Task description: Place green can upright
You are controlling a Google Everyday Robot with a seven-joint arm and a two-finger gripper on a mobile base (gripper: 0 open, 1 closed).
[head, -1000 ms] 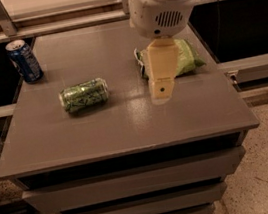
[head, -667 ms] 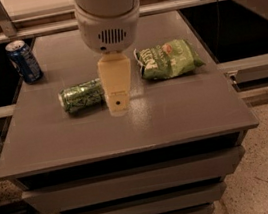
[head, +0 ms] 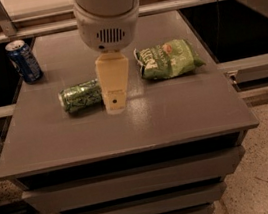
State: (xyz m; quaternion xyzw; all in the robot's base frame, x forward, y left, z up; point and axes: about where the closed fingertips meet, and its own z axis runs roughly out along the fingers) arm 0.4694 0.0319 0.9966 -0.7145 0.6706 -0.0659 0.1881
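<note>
Cream jaws hanging at a tilt under white wrist housing (head: 108,22), just right of toppled green can (head: 80,96), their opening indiscernible

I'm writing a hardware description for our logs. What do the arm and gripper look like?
The arm is a fat white cylinder with a small slotted vent on its rounded end. The gripper, beside the green can, is a cream, tapering block with one small dark hole near its tip.

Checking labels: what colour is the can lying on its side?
The green can is bright green with pale mottling (camera view). The gripper hangs close beside it.
</note>
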